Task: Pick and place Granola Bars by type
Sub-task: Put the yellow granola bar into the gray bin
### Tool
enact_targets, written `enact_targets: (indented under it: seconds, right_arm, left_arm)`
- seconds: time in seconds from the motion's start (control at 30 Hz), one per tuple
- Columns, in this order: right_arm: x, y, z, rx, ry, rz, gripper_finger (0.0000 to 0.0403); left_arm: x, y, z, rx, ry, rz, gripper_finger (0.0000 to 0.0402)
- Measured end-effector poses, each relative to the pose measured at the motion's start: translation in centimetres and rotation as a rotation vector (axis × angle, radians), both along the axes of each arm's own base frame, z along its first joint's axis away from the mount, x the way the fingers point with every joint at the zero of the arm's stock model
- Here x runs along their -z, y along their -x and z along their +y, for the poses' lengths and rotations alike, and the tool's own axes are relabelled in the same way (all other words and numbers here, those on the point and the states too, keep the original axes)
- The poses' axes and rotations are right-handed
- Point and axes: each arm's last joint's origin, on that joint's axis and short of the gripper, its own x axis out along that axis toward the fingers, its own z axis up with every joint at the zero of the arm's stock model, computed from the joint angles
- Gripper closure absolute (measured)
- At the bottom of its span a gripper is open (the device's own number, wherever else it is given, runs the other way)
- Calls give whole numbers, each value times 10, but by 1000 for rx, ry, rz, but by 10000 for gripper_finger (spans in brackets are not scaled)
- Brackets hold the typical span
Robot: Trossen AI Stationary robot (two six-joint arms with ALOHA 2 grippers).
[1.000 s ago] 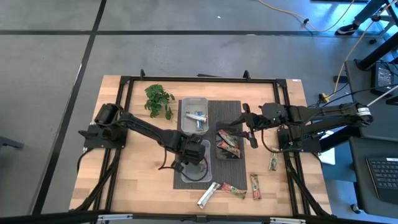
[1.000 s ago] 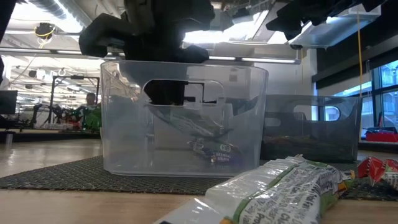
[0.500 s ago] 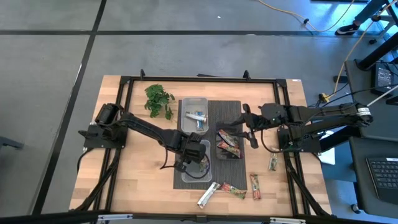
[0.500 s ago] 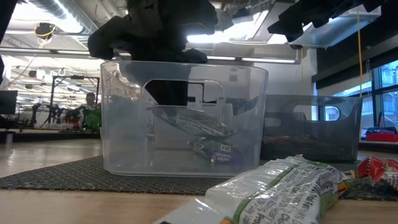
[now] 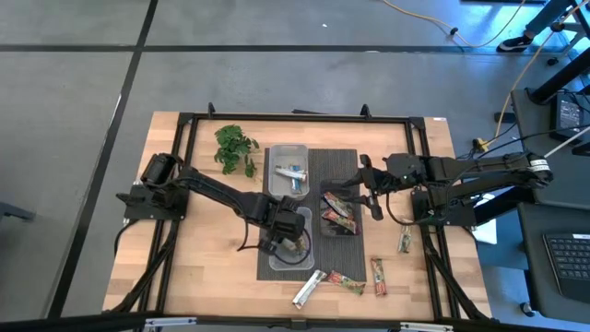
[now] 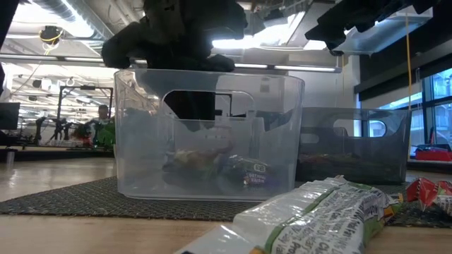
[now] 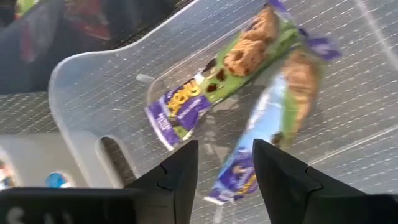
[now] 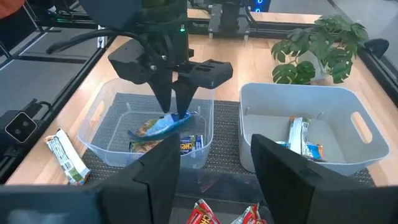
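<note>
My left gripper (image 5: 293,232) hangs open over the near clear tub (image 5: 312,251), its fingers (image 7: 186,168) pointing down into it. On the tub's floor lie two Granola Bars, a green-and-purple one (image 7: 217,81) and a blue one (image 7: 280,112); the blue one's end lies below the gap between the fingers. My right gripper (image 5: 371,198) stays open in the air beside the dark tub (image 5: 321,231), which holds red bars (image 5: 339,214). The far clear tub (image 5: 272,157) holds silver-blue bars (image 5: 293,173).
Loose bars lie on the wood near the front edge: a silver one (image 5: 309,288), a red-green one (image 5: 348,281), a red one (image 5: 378,275) and a green one (image 5: 404,242). A leafy sprig (image 5: 235,148) stands at the back left. The tubs stand on a dark mat (image 5: 341,161).
The blue bar that hung slanting below my left gripper inside the near tub has dropped onto the tub's floor, next to the other bar. My left gripper has let go of it and has stayed above the tub.
</note>
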Motion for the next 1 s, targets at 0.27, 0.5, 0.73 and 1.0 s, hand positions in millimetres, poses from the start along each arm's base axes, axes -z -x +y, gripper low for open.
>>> enact_targets:
  seconds: [0.27,0.5,0.73,1.0]
  right_arm:
    - [2,2,1,26,-101,38,202]
    - [6,18,4,178,-371,336,202]
    - [27,48,10,578,-542,701,202]
    - [36,74,17,932,-661,944,202]
  left_arm:
    - [-43,7,4,-122,51,-95,249]
    - [-67,26,11,-65,264,-335,249]
    - [-60,58,32,-183,301,-648,249]
    - [-60,83,42,-274,238,-960,249]
